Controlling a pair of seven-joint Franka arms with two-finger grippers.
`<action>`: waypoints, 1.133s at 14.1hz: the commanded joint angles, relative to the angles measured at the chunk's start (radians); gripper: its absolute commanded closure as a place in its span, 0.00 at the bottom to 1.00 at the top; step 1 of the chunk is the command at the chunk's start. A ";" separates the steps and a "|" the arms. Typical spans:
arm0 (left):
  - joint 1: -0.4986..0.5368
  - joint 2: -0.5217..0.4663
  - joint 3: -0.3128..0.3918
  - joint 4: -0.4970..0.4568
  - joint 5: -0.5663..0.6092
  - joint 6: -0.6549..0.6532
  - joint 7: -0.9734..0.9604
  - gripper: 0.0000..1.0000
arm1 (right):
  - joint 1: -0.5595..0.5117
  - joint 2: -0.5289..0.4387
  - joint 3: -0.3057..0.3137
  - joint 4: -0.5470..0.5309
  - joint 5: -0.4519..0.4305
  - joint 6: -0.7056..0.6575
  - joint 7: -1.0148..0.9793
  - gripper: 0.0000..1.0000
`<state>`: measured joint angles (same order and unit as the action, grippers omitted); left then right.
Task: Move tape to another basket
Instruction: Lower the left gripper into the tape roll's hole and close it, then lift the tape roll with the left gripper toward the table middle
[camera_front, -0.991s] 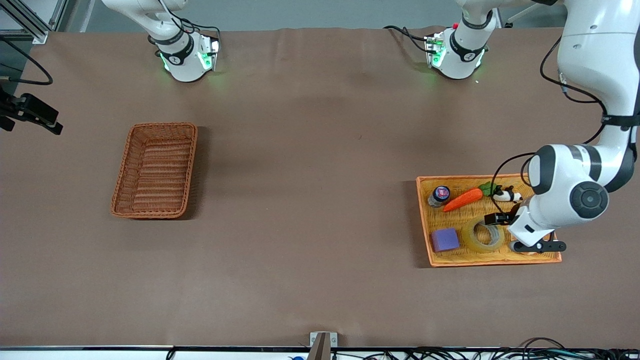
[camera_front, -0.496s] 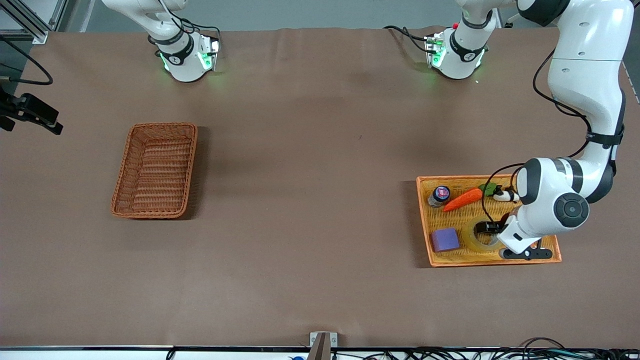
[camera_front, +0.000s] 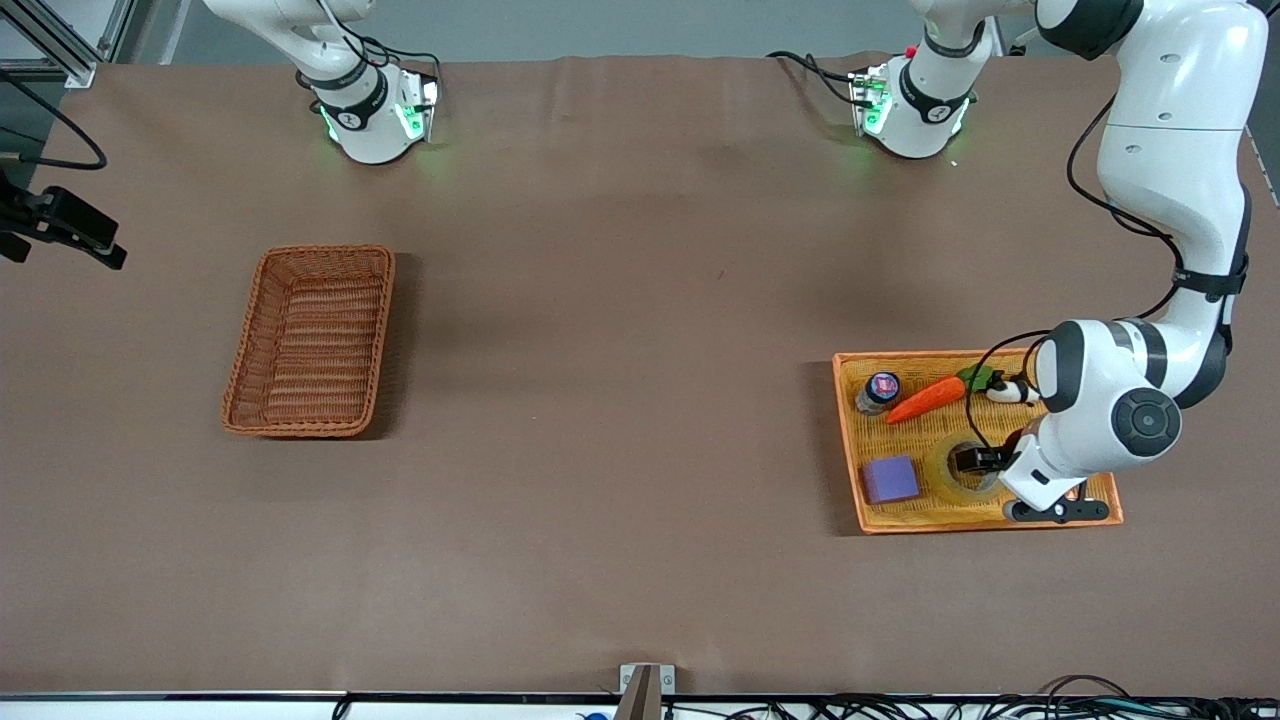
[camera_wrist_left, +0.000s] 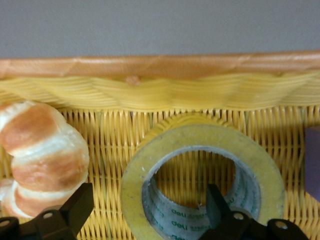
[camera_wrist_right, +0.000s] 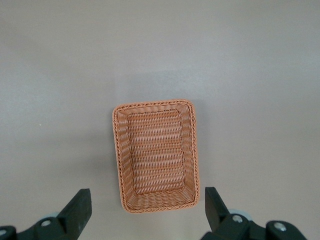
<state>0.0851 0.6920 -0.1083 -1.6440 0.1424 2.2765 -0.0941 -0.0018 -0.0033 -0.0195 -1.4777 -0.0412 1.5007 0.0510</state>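
The tape (camera_front: 941, 472), a yellowish ring with a grey core, lies flat in the yellow tray (camera_front: 848, 450) at the left arm's end of the table. My left gripper (camera_front: 985, 468) is down on it and open. In the left wrist view the gripper (camera_wrist_left: 147, 219) straddles one wall of the tape (camera_wrist_left: 200, 137): one finger stands inside the core, the other outside, next to a croissant. The reddish-brown basket (camera_front: 378, 340) sits empty toward the right arm's end. My right gripper (camera_wrist_right: 145, 220) is open and empty, high over that basket (camera_wrist_right: 155, 104), and at the left edge of the front view.
The tray (camera_wrist_left: 160, 65) also holds a purple block (camera_front: 890, 479), a carrot (camera_front: 925, 398), a dark-lidded jar (camera_front: 880, 390), a small black-and-white toy (camera_front: 1010, 390) and a croissant (camera_wrist_left: 42, 150) beside the tape. The black thing at the table edge is my right gripper.
My left gripper has come down onto the tape, so one finger now stands in the core. The tape and the right arm have not moved.
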 joint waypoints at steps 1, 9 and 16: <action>0.002 -0.006 -0.005 -0.023 0.011 -0.008 -0.007 0.20 | 0.002 0.002 0.003 0.011 0.014 -0.007 0.015 0.00; 0.001 -0.038 -0.005 0.007 0.013 -0.009 -0.075 1.00 | 0.002 0.002 0.003 0.010 0.014 -0.008 0.013 0.00; 0.001 -0.250 -0.086 0.026 0.013 -0.146 -0.039 1.00 | 0.003 0.002 0.003 0.011 0.014 -0.008 0.015 0.00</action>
<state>0.0835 0.5153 -0.1500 -1.5985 0.1425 2.1572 -0.1335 -0.0009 -0.0033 -0.0185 -1.4770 -0.0412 1.5007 0.0510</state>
